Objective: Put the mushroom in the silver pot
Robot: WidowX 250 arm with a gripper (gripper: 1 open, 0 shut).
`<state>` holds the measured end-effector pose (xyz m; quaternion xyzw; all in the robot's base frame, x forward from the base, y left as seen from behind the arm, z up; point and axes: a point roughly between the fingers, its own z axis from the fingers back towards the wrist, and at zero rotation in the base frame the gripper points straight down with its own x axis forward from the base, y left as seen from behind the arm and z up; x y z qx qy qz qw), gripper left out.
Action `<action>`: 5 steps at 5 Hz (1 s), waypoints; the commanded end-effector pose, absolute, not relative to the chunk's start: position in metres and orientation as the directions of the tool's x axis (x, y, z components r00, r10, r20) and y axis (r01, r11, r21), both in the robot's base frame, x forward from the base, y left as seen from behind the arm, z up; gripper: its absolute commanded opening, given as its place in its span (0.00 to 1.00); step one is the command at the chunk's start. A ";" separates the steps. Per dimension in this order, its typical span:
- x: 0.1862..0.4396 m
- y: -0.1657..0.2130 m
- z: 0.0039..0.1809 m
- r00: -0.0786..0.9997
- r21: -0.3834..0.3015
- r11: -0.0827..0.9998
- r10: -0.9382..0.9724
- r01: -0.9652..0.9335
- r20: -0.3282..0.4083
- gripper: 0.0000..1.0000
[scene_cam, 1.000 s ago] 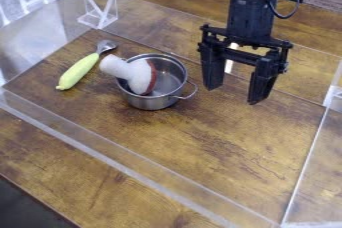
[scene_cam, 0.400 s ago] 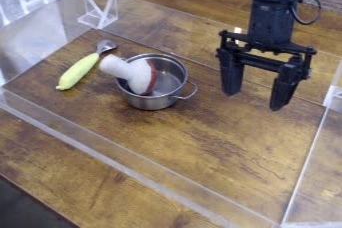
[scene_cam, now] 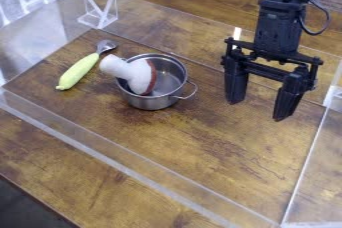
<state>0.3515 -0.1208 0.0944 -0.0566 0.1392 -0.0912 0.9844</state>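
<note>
Gripper (scene_cam: 262, 103) parted wide with nothing between its fingertips, you hang at the right of the view, well apart from the pot (scene_cam: 156, 84) and toward the bench's (scene_cam: 160, 137) right edge. The mushroom (scene_cam: 130, 72) is at the pot already, its fat white end slanting over the rim on the side toward the corn (scene_cam: 78, 72). So the placing looks done, and your job is likely just to finish clean: keep the fingers high, hold them apart, and stay off the pot's handles. If you judge the mushroom too far out, come straight down over it and nudge it inward gently; a sideways push could tip the light-looking pot or roll the mushroom out.
</note>
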 end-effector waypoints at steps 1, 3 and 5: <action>0.355 -0.127 0.119 0.934 -0.141 0.955 -0.288 0.263 -0.210 1.00; 0.355 -0.126 0.126 0.872 -0.158 0.904 -0.425 0.397 -0.242 1.00; 0.348 -0.124 0.124 0.837 -0.187 0.880 -0.474 0.437 -0.275 1.00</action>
